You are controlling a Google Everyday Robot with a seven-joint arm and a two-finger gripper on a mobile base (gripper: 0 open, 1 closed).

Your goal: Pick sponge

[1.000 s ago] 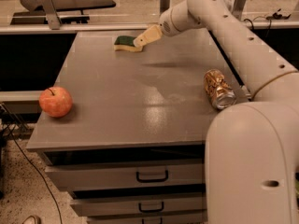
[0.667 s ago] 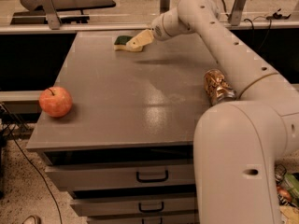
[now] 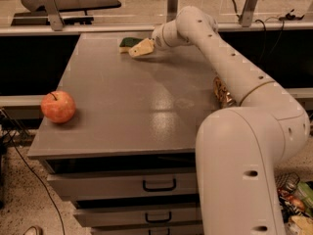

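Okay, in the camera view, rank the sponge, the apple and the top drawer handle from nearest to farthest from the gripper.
From the gripper, at the far end of the table:
1. The sponge, right beside it.
2. The apple, near the front corner, picture left.
3. The top drawer handle, below the front edge.

The flat grey worktop [image 3: 127,97] has a smooth, half-glossy face that throws back the lights in pale patches. The round red apple [image 3: 58,106] has waxy, faintly shiny skin. The white robot arm [image 3: 230,67] is smooth moulded plastic with a soft sheen. Its beige hand [image 3: 139,49], at the worktop's far edge right by the small dark green, rough-topped sponge [image 3: 128,42], looks matt.
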